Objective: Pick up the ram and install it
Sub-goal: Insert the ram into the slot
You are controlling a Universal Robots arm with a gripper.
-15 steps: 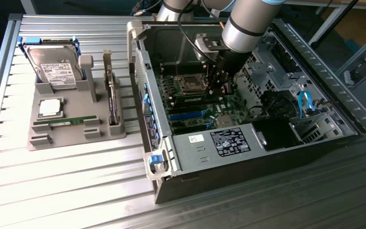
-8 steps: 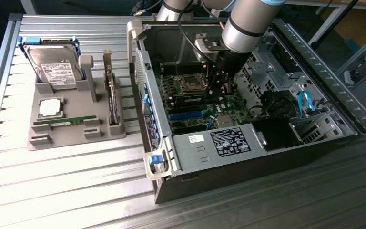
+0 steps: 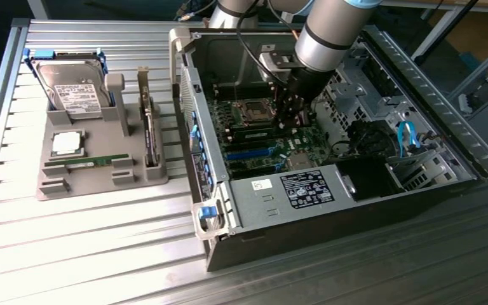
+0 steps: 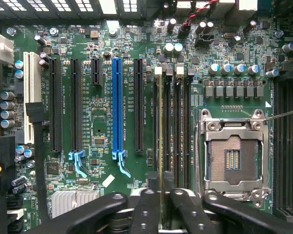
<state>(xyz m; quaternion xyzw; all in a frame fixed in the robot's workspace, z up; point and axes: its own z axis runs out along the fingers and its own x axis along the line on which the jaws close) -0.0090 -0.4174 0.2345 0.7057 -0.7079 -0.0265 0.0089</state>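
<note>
In the wrist view, a thin green ram [image 4: 159, 131] stands on edge in the first of the black memory slots, beside the empty processor socket [image 4: 233, 156]. My gripper [image 4: 161, 195] straddles the stick's near end. Its black fingers [image 4: 147, 207] stand slightly apart, closed on the stick, so the gripper is holding it. In the exterior view, my gripper [image 3: 295, 121] reaches down into the open computer case [image 3: 312, 190], just to the right of the socket. A second green stick [image 3: 87, 162] lies on the grey holder [image 3: 100, 181] outside the case.
The holder also carries a hard drive [image 3: 74, 89], a silver processor [image 3: 67, 143] and an upright dark card [image 3: 149, 136]. Inside the case are a blue expansion slot [image 4: 117, 102], black slots, capacitors, the power supply [image 3: 312, 190] and blue cables [image 3: 406, 136]. The case walls close in around the arm.
</note>
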